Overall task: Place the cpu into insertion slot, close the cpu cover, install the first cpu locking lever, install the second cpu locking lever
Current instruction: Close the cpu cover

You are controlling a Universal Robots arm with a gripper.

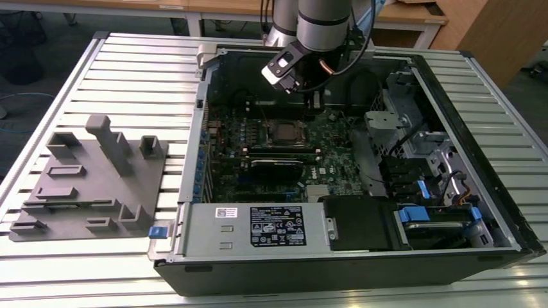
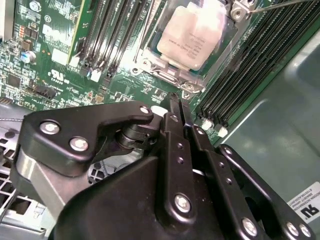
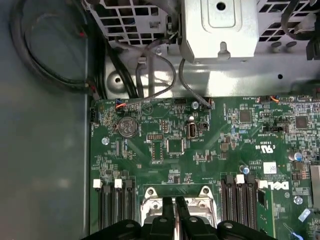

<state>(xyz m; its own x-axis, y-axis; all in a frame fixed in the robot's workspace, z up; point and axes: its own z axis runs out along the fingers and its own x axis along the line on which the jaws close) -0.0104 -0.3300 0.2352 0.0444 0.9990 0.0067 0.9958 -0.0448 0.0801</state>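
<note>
The cpu [image 2: 192,35], a flat square with a dull silver top, lies in the insertion slot [image 1: 283,133] on the green motherboard [image 3: 165,145]. The silver cpu cover [image 2: 167,72] frames it and looks to lie flat around it. A thin metal lever rod [image 2: 272,6] runs off from one socket corner. My gripper [image 2: 175,100] hangs just above the board beside the socket, almost shut with a narrow gap between its black fingers. In the first wrist view the gripper [image 3: 174,202] has its tips over the socket's silver rim [image 3: 150,202]. In the exterior view the gripper [image 1: 314,101] is behind the socket.
Black memory slots [image 2: 250,65] flank the socket on both sides. The open case [image 1: 197,128] lies on a slatted table, with a labelled power supply box [image 1: 256,224] at its front and drive cages [image 1: 411,141] on the exterior view's right. A grey fixture [image 1: 90,183] stands on the exterior view's left.
</note>
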